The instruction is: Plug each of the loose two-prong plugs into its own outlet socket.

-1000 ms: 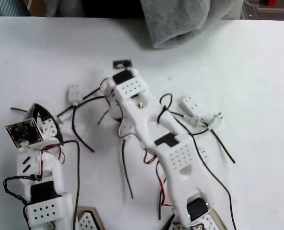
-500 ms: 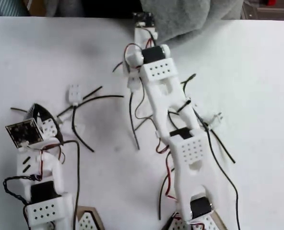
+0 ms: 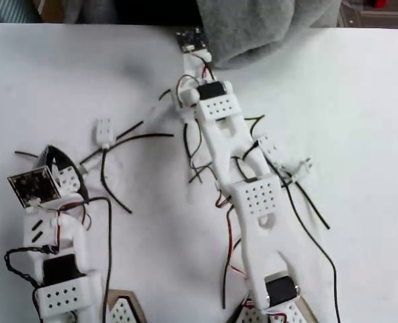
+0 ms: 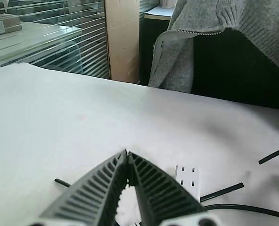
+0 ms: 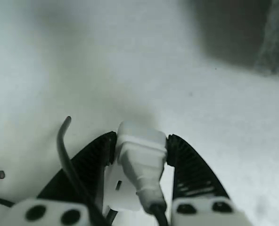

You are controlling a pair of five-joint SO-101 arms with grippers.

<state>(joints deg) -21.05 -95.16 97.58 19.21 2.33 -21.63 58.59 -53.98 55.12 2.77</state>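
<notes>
The white plug lies lengthwise between the fingers of the right gripper, blunt end pointing away from the wrist and cord trailing back toward it. The fingers are clamped against its sides. In the high view this arm stretches to the upper middle of the table. At the lower left of that view, the left gripper is pinched closed on nothing, with a white socket just beyond its tips.

One white plug gripped in right tool, white socket lying apart
</notes>
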